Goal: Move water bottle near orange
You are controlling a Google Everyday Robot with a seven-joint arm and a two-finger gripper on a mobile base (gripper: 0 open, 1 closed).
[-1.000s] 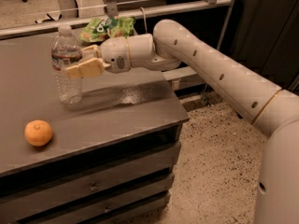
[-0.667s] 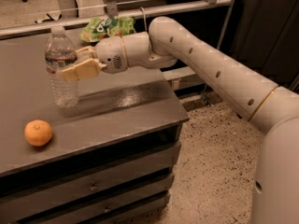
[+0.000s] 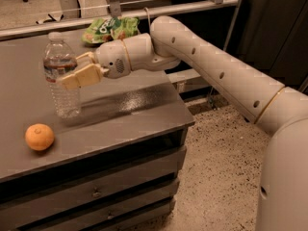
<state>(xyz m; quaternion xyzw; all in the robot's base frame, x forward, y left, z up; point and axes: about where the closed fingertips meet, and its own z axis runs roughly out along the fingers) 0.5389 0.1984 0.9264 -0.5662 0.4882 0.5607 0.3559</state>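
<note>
Gripper (image 3: pixel 70 71) is pinching the water bottle (image 3: pixel 65 100) around its middle, holding it upright, near the orange (image 3: pixel 39 136), just behind it on the table (image 3: pixel 139 112). Looks mostly done to me. Probably just the letting go is left.

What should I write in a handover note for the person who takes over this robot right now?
Gripper: shut on the water bottle, over the left part of the grey cabinet top.
Water bottle: upright; base at or just above the top, I cannot tell which.
Orange: near the front edge, in front and left of the bottle, apart from it.
Green snack bag: at the back, not involved.
Done: bottle grasped.
Left: bring it beside the orange, set it down, open the gripper.
</note>
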